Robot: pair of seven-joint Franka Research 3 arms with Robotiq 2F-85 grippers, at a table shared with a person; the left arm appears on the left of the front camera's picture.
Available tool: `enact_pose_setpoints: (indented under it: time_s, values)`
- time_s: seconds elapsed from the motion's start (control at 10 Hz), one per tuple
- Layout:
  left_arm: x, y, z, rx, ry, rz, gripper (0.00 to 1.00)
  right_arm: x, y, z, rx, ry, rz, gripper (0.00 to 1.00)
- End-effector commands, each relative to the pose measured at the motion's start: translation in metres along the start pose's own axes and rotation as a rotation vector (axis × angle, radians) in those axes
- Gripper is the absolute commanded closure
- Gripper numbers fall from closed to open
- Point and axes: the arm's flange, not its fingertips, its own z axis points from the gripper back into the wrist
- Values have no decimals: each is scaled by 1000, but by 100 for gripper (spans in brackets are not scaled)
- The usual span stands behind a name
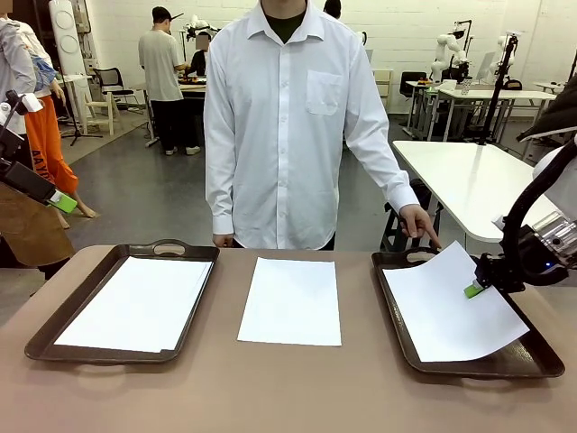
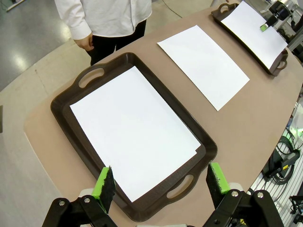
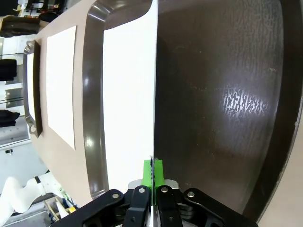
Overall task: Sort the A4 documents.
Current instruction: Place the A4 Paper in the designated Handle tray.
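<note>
**Brown counter [image 1: 288, 397]: 3 A4 docs laid out**

First sheet [image 1: 135, 302] is laid flat in left tray [image 1: 83, 298]. Second sheet [image 1: 290, 300] is set on bare counter btwn trays. Third sheet [image 1: 446, 311] is pinched at its edge by right claw [image 1: 475, 289] and raised there over right tray [image 1: 541, 356]. Left claw [image 2: 160, 174] is held apart above left tray.

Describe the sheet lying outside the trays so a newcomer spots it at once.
On the brown table stand two dark handled trays, the left tray and the right tray. Between them lies the middle sheet, flat on bare tabletop. The left sheet and right sheet each rest in a tray; it alone does not.
</note>
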Motion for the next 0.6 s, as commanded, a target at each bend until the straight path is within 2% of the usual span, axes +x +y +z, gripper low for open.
enact_pose_setpoints:
  time_s: [0.0, 0.1, 0.2, 0.3, 0.4, 0.5]
  values:
    - [-1, -1, 0, 1, 3, -10, 0, 0, 6, -1, -33, 2, -29, 80]
    - [-1, -1, 0, 1, 3, -10, 0, -1, 8, 0, -36, 1, -25, 80]
    - [-1, -1, 0, 1, 3, -10, 0, -2, 9, 1, -43, 1, -27, 61]
    - [-1, -1, 0, 1, 3, -10, 0, -3, 10, 1, -41, -1, -31, 77]
    - [-1, -1, 0, 1, 3, -10, 0, -4, 10, 3, -56, -8, -40, 42]
    - [-1, -1, 0, 1, 3, -10, 0, -5, 9, 7, -76, -16, -43, 58]
